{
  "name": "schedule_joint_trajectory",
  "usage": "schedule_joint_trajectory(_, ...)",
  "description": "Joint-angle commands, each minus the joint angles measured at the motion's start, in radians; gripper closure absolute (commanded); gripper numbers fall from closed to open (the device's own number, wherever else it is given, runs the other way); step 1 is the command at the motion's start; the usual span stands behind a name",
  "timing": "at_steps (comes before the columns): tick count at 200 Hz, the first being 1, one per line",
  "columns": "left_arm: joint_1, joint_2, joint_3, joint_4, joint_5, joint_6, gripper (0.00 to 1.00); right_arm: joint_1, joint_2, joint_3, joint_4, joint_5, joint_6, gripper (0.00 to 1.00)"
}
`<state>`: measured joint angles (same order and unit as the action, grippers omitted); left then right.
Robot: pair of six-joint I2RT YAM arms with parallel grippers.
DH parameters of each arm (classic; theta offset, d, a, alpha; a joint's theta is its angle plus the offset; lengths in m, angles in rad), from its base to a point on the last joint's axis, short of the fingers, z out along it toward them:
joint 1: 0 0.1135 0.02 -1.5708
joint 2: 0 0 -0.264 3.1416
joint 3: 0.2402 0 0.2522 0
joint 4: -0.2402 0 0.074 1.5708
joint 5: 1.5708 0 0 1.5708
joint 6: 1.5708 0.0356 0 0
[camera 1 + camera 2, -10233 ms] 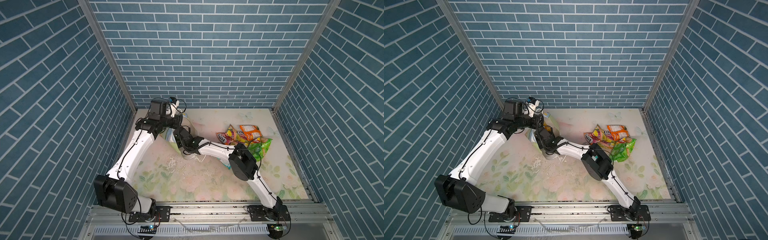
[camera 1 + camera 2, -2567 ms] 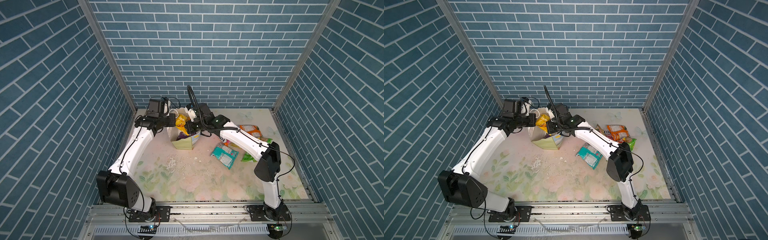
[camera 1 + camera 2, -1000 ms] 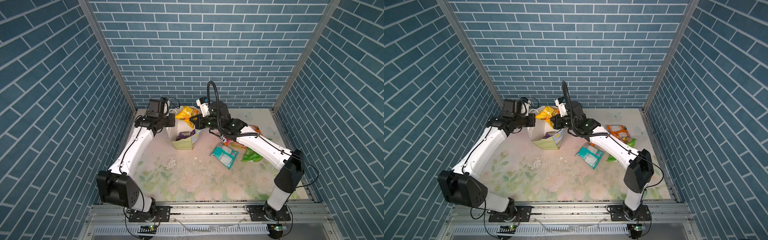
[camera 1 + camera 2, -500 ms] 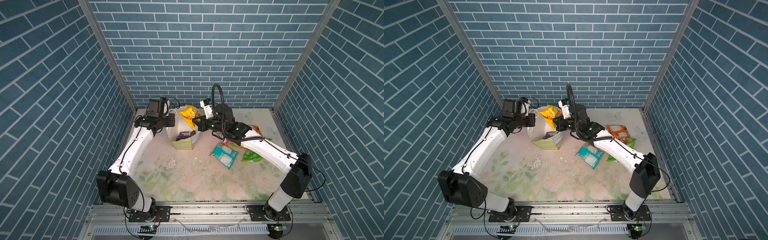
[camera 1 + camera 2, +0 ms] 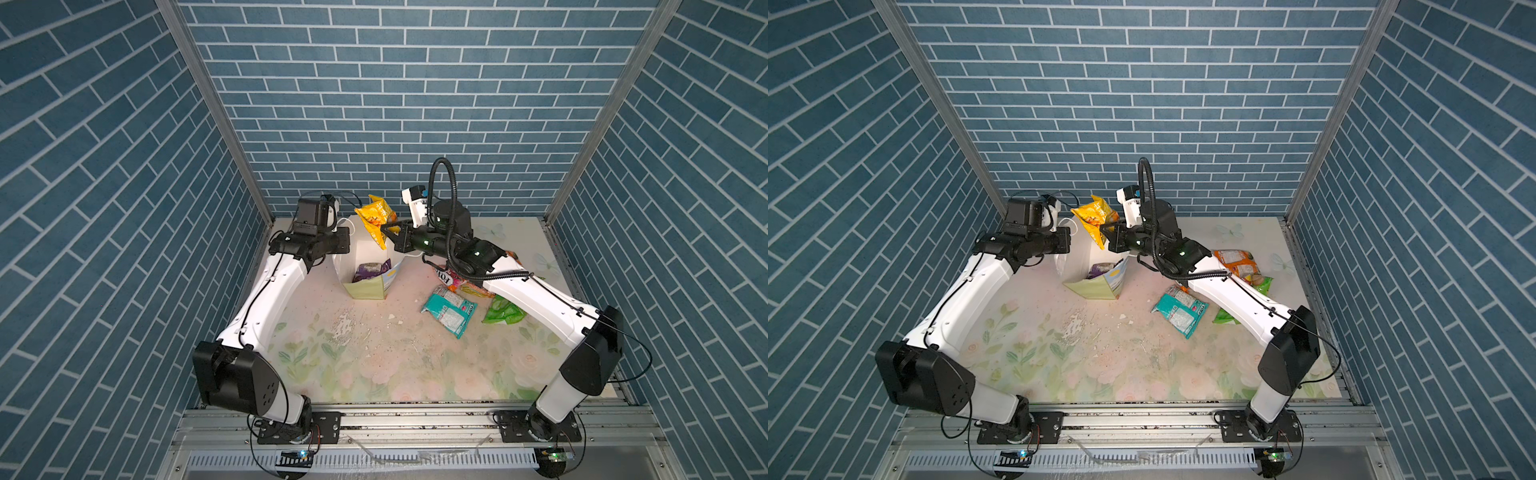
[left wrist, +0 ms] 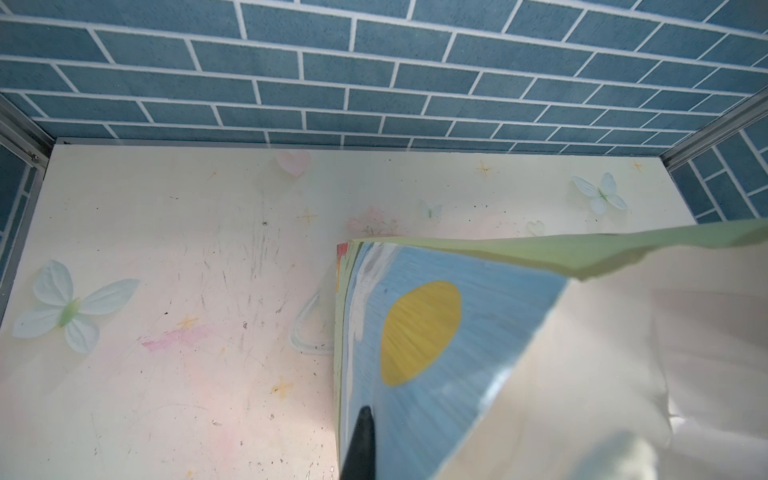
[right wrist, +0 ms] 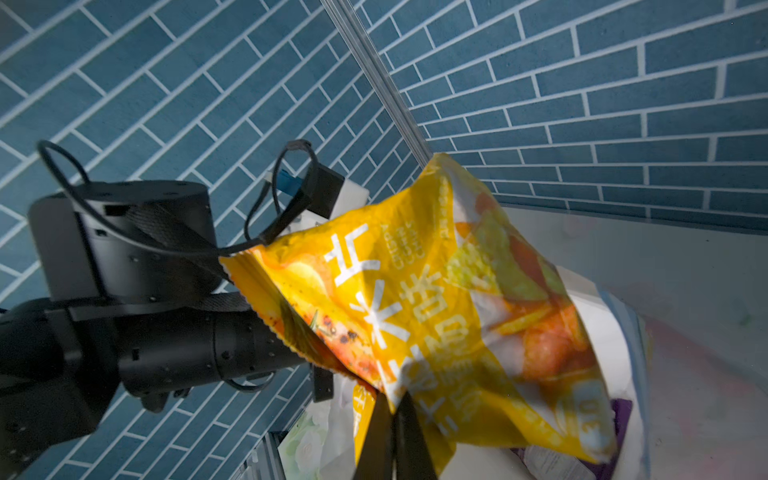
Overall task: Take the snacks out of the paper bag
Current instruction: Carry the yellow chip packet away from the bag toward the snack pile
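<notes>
- Lifted clear since a moment ago, the yellow packet [image 5: 376, 222] hangs above the paper bag's [image 5: 368, 289] open rim, its edge pinched in the closed right hand [image 5: 388, 235].
- Left hand [image 5: 344, 243] is clamped on the bag's left rim.
- Purple packet [image 5: 372, 270] lies inside.
- Teal packet [image 5: 449, 311] and green packet [image 5: 503, 313] lie to the right; the near surface [image 5: 395, 370] is open.

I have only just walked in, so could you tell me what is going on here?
The right gripper, jaws shut, holds a yellow packet above the paper bag. The left gripper pinches the bag's rim, steadying it. A purple packet lies in the bag; a teal packet, green packet and others lie on the table beside it.
</notes>
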<state>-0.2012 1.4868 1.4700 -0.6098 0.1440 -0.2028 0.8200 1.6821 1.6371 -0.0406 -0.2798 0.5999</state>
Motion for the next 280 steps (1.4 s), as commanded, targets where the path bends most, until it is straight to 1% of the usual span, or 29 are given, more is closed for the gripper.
schedule_joint_trajectory(1,0.008,0.001,-0.001,-0.004,0.008,-0.002,1.00,-0.005,0.021,0.038,0.047,-0.032,0.035,1.00)
schedule_joint_trajectory(38,0.008,0.000,-0.001,-0.003,0.008,-0.001,1.00,-0.005,0.018,0.056,0.045,-0.025,0.029,1.00)
schedule_joint_trajectory(80,0.008,0.000,-0.002,-0.005,0.003,0.000,1.00,-0.007,-0.001,0.072,0.028,0.020,0.007,1.00)
schedule_joint_trajectory(115,0.008,0.003,0.000,-0.005,0.002,0.000,1.00,-0.010,-0.013,0.081,0.024,0.027,-0.001,1.00)
schedule_joint_trajectory(175,0.008,0.002,0.000,-0.006,0.001,0.002,1.00,-0.024,-0.063,0.051,0.016,0.076,-0.031,1.00)
schedule_joint_trajectory(226,0.008,0.006,0.000,-0.008,-0.001,0.002,1.00,-0.048,-0.097,0.036,0.019,0.073,-0.015,1.00)
schedule_joint_trajectory(280,0.009,0.006,0.000,-0.007,-0.001,0.002,1.00,-0.082,-0.158,-0.014,0.024,0.105,-0.020,1.00)
